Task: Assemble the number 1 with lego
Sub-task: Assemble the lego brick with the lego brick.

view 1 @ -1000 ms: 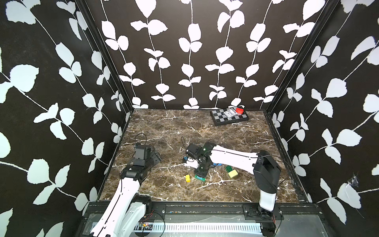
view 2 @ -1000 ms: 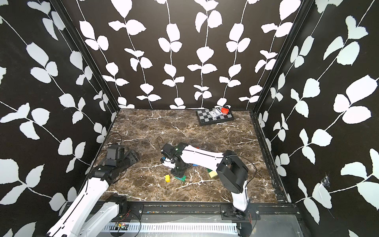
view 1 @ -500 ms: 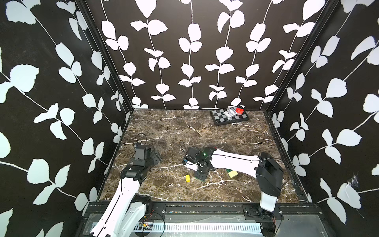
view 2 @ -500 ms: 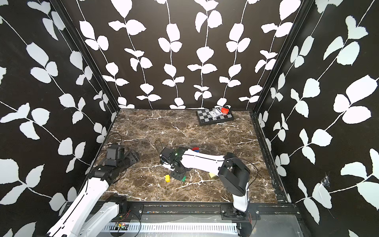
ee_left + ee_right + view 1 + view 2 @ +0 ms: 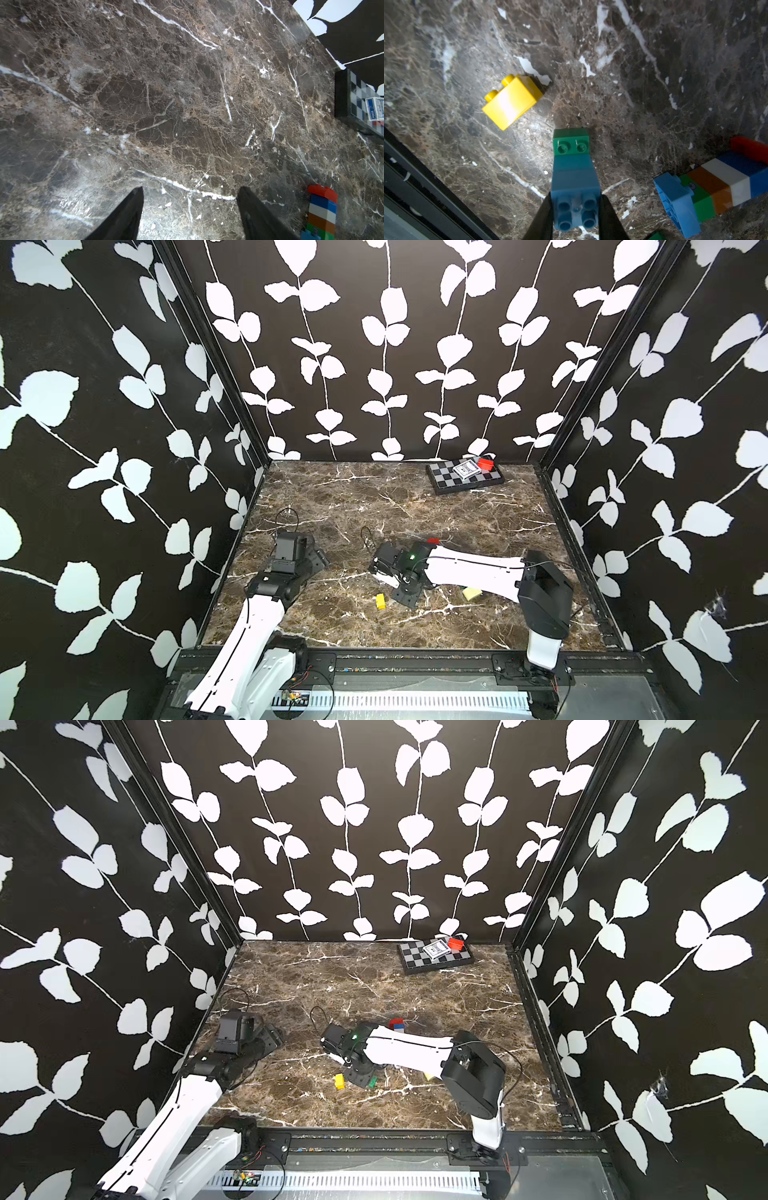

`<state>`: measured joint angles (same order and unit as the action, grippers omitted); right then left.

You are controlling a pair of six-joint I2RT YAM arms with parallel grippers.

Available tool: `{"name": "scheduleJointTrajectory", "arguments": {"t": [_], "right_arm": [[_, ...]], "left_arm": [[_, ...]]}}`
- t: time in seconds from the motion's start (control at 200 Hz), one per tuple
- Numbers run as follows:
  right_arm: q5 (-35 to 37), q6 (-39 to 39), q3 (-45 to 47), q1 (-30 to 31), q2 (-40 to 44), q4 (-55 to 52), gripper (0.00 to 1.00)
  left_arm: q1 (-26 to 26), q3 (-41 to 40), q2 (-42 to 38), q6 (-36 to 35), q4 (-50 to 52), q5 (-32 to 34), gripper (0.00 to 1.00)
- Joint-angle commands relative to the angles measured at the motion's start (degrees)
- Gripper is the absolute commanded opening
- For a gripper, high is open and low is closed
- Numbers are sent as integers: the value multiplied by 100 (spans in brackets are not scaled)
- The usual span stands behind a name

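Geometry mattered here: your left gripper (image 5: 190,190) hung jaws apart over bare marble table (image 5: 166,83) well away, while your right gripper (image 5: 576,207), clamped on the blue-green piece (image 5: 574,178), had the striped stack (image 5: 720,180) lying sideways just beside it, light-blue base (image 5: 675,199) nearest.

Left arm (image 5: 253,626) low by the tabletop's (image 5: 374,497) left edge, left pincer (image 5: 190,188) gaping empty, right arm (image 5: 473,570) stretched across the front, right pincer (image 5: 575,196) clamped on blue brick (image 5: 574,178).
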<state>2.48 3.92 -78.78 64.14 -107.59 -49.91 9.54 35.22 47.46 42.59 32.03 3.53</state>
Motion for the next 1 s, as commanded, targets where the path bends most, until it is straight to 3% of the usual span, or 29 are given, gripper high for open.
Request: {"name": "scheduleJointTrajectory", "arguments": {"t": [0.0,0.185,0.285,0.345,0.455,0.585,0.8,0.995], "right_arm": [[-138,241,681,36,-777,-208,0],[-162,233,641,46,-785,-107,2],[-259,176,549,43,-758,-68,10],[-329,157,509,37,-644,21,21],[-327,144,447,20,-259,278,54],[-326,102,398,-23,287,571,68],[-182,231,582,-185,1142,1049,74],[183,918,1326,-909,2237,1847,73]], "left_arm": [[-40,276,18,-113,292,5,74],[-40,365,189,-152,322,-54,74],[-40,480,312,-215,363,-58,74],[-40,532,346,-263,392,-29,74],[-38,612,421,-329,440,24,74],[-38,700,571,-382,415,38,74],[-40,887,901,-589,367,-156,74],[-31,929,1059,-630,385,-530,73]]}}
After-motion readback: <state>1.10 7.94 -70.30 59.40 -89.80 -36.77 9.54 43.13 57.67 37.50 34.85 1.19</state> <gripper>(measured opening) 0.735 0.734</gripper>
